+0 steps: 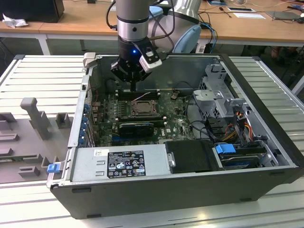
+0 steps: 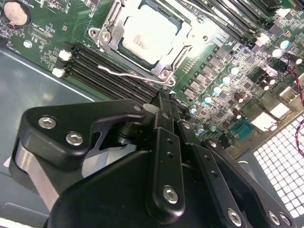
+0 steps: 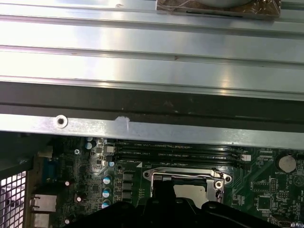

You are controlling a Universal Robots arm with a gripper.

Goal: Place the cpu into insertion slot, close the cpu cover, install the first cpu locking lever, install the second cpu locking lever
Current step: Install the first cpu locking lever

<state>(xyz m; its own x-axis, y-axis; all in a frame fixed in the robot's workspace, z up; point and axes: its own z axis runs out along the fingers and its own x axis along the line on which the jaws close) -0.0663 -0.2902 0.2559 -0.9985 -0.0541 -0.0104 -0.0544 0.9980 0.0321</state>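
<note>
The cpu [image 2: 145, 38] lies pale and flat in the insertion slot [image 1: 141, 109] on the green board inside the open computer case. The silver cpu cover [image 2: 108, 38] lies down around it as a frame. A thin wire locking lever [image 2: 124, 73] runs along the socket's side by the memory slots. My gripper [image 2: 162, 99] hovers just off that side of the socket, fingers shut together with nothing between them. In the exterior view the gripper [image 1: 134, 86] hangs above the memory slots behind the socket. The first wrist view shows the cpu [image 3: 190, 191] and the socket's rim [image 3: 183, 172].
Long black memory slots [image 2: 109, 80] flank the socket. A black expansion card [image 1: 137, 127] sits in front of it, then the power supply [image 1: 118, 161]. A drive cage [image 1: 218, 99] and cables fill the exterior view's right. Case walls [image 3: 152, 126] enclose the board.
</note>
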